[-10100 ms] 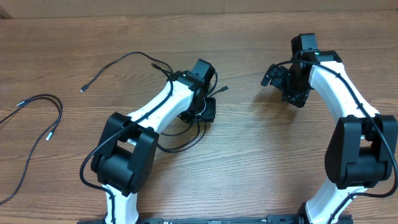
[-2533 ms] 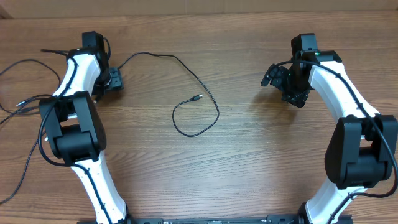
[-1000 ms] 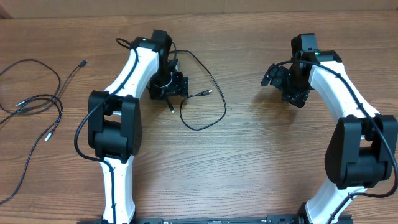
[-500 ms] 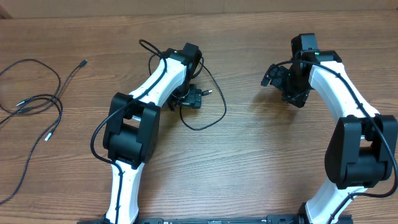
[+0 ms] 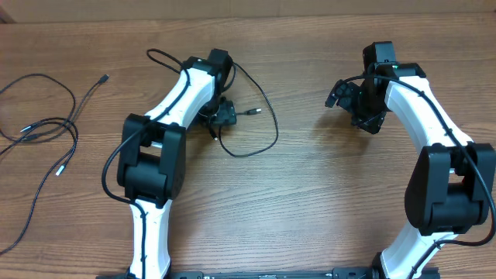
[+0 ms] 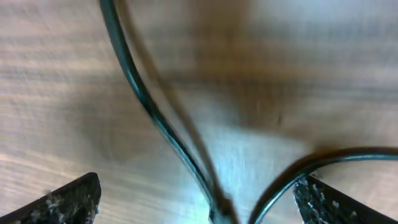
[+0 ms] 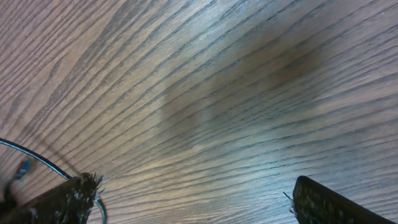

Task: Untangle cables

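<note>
One thin black cable [image 5: 266,136] lies mid-table in a loop, its silver-tipped plug [image 5: 253,111] pointing right. My left gripper [image 5: 221,116] hovers low over this cable's crossing, open. In the left wrist view two strands of the cable [image 6: 142,96] show by the wide-apart fingers [image 6: 68,200], the right one running across the right fingertip. More cables [image 5: 48,128] lie spread at the far left, one ending in a small plug [image 5: 104,78]. My right gripper [image 5: 353,105] stands open over bare wood at the right. The right wrist view shows nothing between its fingertips [image 7: 333,205].
The wooden table [image 5: 325,194] runs to a far edge along the top of the overhead view. A thin wire [image 7: 37,160] shows at the left edge of the right wrist view. Both arm bases stand at the near edge.
The left gripper opened fully and let the middle cable lie. It swung right, then back a little left over the loop. The right arm has not moved.
</note>
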